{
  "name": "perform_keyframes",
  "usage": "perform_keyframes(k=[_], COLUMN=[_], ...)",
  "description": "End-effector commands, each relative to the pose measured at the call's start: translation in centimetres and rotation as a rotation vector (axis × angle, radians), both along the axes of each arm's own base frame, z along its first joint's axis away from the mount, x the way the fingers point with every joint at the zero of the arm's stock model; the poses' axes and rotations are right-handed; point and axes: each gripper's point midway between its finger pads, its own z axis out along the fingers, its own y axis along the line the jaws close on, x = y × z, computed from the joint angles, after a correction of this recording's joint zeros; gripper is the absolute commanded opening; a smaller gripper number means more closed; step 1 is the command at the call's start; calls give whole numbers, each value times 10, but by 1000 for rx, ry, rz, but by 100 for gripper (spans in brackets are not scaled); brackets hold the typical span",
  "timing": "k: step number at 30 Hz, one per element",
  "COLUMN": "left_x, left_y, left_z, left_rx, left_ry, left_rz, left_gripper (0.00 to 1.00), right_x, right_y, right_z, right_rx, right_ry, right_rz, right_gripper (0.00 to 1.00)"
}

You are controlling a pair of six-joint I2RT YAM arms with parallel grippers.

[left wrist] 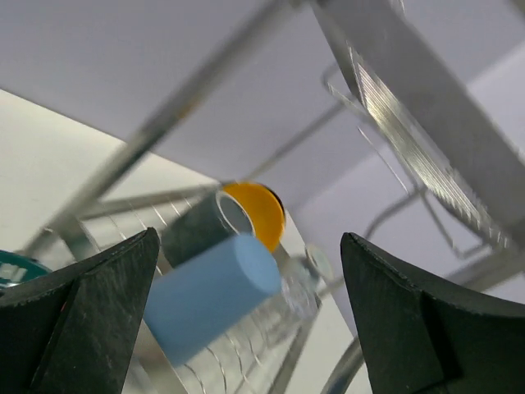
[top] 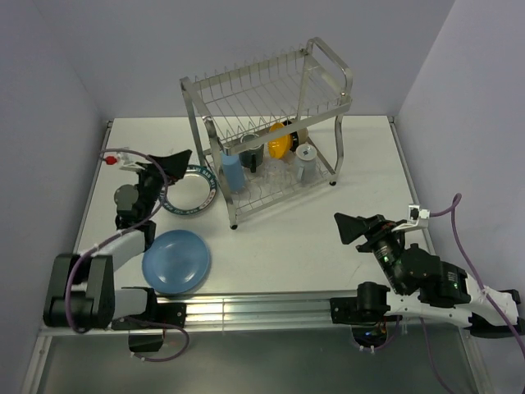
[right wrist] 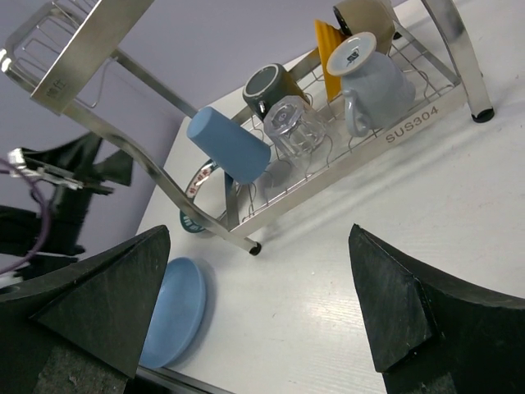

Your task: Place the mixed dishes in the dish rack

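1. The left gripper (top: 175,159) is seen spread wide with nothing between its fingers. It is held just off the left end of the dish rack (top: 199,115) and is pointed at the lower tier.
2. The right gripper (top: 349,227) is likewise spread wide and bare. It is held well apart from the rack, off its front right corner, and is aimed towards it.
3. Hidden or unclear:
   - In the left wrist view only a teal sliver of the white plate with dark green patterned rim (top: 190,191) is shown, cut off by a finger.
   - In the right wrist view that plate is mostly masked by the rack's leg.
   - A tan rounded item (right wrist: 365,16) at the rack's right end is cropped by the frame's top edge and cannot be identified.
   - The clear glass (right wrist: 297,130) is hard to make out from above.
4. The rack's long axis is set diagonally on the table (top: 328,271).
5. In the lower tier:
   - The blue cup (right wrist: 230,145) is leaned at the left end, long axis tilted.
   - The dark mug (right wrist: 271,86) is tipped upside down.
   - The glass is placed beside it.
   - The orange bowl (right wrist: 328,49) is stood on edge.
   - The pale grey-blue mug (right wrist: 369,74) is inverted, with its handle at the front rail.
6. The patterned plate is laid just beside the rack's left leg. The light blue plate (top: 176,263) is laid flat, well in front of that end.
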Motion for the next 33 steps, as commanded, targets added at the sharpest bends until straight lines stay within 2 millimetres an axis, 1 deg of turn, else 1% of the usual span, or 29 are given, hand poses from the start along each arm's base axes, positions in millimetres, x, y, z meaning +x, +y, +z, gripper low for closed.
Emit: perform_keyframes(k=[1,2,3,4,5,6,7,8,10,11,12,13,14,15,16,17,19,20,24,25,27,28,30,31,32,33], left_x=[18,15,14,13,10,3,3,1,-4,-5,-6,-7,-8,-8,-5,-4,2,3,11,10,9,7,6,4,4,4], left_y=[63,78,99,107,116,122,128,137,143,152,154,149,154,154,148,148,143,136,122,120,116,116,114,113,112,112], left_z=[-17,-33,-36,-31,-35,-53,-53,-64,-87,-103,-113,-123,-139,-147,-151,-164,-170,-178,-190,-203,-212,-221,-227,-235,-239,-240], left_rx=[60,80,85,86,83,93,85,80,52,39,19,5,-3,-6,-14,-13,-26,-41,-83,-88,-90,-95,-101,-100,-98,-94], left_ry=[176,315,355,377,418,508,535,587,684,735,766,790,838,860,864,892,879,897,898,938,974,998,1008,1030,1042,1048], left_rz=[376,458,574,619,661,690,712,735,732,741,735,688,687,673,624,609,564,516,428,419,398,399,394,390,383,372], left_gripper=[98,98,98,98,98,98,98,98,96,96,95,94,94,93,90,89,86,84,78,78,77,76,72,72,70,57], right_x=[2,1,1,1,1,0,0,0,-1,-1,-1,-2,-2,-2,-3,-3,-4,-4,-5,-5,-5,-5,-5,-5,-4,-4], right_y=[3,3,4,5,6,8,10,11,18,22,24,27,29,29,30,29,28,26,21,19,16,14,14,14,15,15], right_z=[2,5,6,8,10,11,11,13,13,13,13,13,14,15,16,16,17,17,17,16,18,19,20,21,21,21], right_rx=[-18,-14,-15,-13,-7,-14,-13,-14,-21,-36,-40,-44,-52,-50,-47,-44,-36,-26,2,3,14,18,17,15,14,9], right_ry=[1,0,0,-2,-5,-4,-2,-1,7,11,13,16,16,16,16,15,13,10,5,4,1,-1,-3,-3,-2,-1], right_rz=[-8,-5,-4,1,6,15,18,21,42,50,56,69,73,76,83,83,85,82,80,76,73,70,68,68,67,68], right_gripper=[97,97,97,97,97,97,97,97,97,97,97,98,98,98,98,98,98,98,98,98,98,98,98,98,98,98])
